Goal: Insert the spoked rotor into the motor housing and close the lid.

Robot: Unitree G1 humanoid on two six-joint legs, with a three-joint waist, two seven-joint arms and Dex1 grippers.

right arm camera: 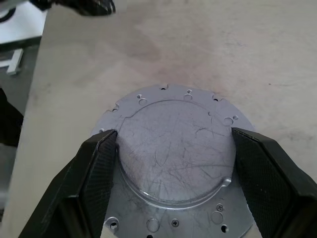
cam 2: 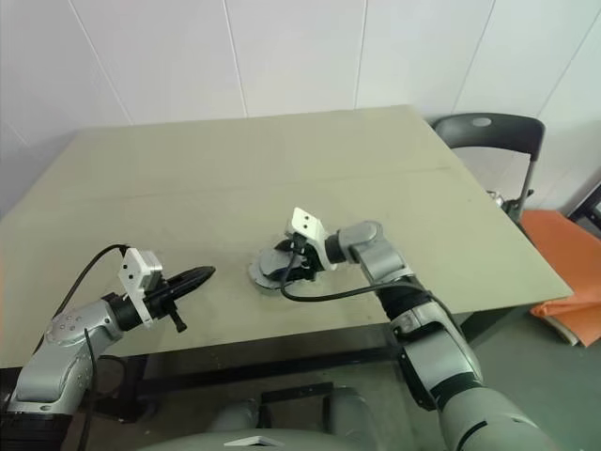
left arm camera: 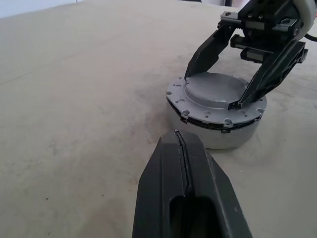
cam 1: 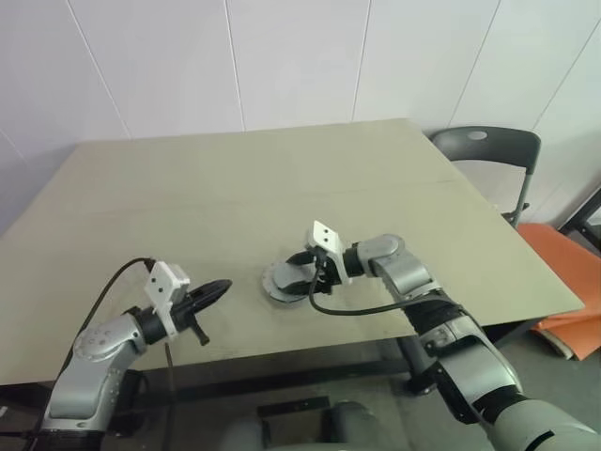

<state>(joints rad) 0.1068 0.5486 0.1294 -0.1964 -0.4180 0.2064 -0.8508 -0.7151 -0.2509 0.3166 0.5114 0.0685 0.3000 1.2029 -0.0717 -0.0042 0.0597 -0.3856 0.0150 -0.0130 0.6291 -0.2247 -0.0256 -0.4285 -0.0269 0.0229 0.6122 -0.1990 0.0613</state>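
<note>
Left wrist view: lid (left arm camera: pixel 214 89) hides housing (left arm camera: pixel 218 134) interior.

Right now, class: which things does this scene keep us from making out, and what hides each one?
- Spoked rotor: whether it sits inside cannot be told; the lid covers the motor housing.
- Housing's windings: hidden under that lid, in both wrist views.
- Lid's near edge: cut off by the right wrist view's bottom, behind the right end effector.
- Lid's seam: too small in the head views.
</note>
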